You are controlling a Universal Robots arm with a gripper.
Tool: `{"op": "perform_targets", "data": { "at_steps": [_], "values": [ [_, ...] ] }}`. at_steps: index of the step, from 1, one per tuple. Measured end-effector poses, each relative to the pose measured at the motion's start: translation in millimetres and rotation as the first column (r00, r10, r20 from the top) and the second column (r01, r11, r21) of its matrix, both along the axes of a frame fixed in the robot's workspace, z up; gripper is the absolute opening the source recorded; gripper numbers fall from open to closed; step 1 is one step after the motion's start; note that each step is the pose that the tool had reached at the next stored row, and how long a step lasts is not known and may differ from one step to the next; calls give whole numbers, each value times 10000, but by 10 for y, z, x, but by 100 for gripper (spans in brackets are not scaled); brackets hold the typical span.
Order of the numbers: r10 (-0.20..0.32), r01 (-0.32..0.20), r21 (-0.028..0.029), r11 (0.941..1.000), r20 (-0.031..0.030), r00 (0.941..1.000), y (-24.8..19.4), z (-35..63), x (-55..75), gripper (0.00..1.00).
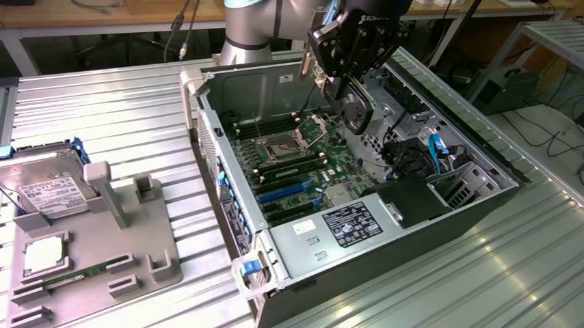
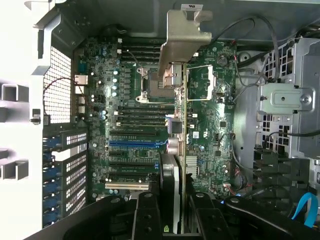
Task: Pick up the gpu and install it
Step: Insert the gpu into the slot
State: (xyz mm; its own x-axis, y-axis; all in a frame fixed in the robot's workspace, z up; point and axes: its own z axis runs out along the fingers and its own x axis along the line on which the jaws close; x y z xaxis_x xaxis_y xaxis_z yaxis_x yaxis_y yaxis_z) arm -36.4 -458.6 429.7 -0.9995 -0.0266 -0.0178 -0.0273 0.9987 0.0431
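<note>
Claw [image 2: 178,212] pinches the gpu [image 2: 183,142] between its fingers, holding the card upright and edge-on above the motherboard [image 2: 220,125] of the open computer case [image 1: 205,123], so nothing touches the board. Its silver bracket [image 2: 184,35] points at a case wall, crosswise to the blue slot [image 2: 135,143]. You have open room over the slots; cables [image 1: 438,150] crowd the exterior view's right.

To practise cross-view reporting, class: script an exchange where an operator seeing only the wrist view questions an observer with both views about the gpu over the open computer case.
Operator: The gpu looks edge-on over the motherboard. Seated?
Observer: No. It hangs from the end effector, apart from the motherboard, over the open case.
Operator: Anything beside the case?
Observer: A hard drive on a grey fixture, at the exterior view's left.
</note>
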Motion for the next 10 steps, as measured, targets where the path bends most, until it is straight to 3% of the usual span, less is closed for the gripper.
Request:
{"op": "perform_targets", "data": {
  "at_steps": [5, 10],
  "values": [
    [9, -9, 0, 10000, 0, 10000, 0, 0, 0, 28],
    [528, -528, 0, 9986, 0, 9986, 0, 0, 0, 28]
  ]
}}
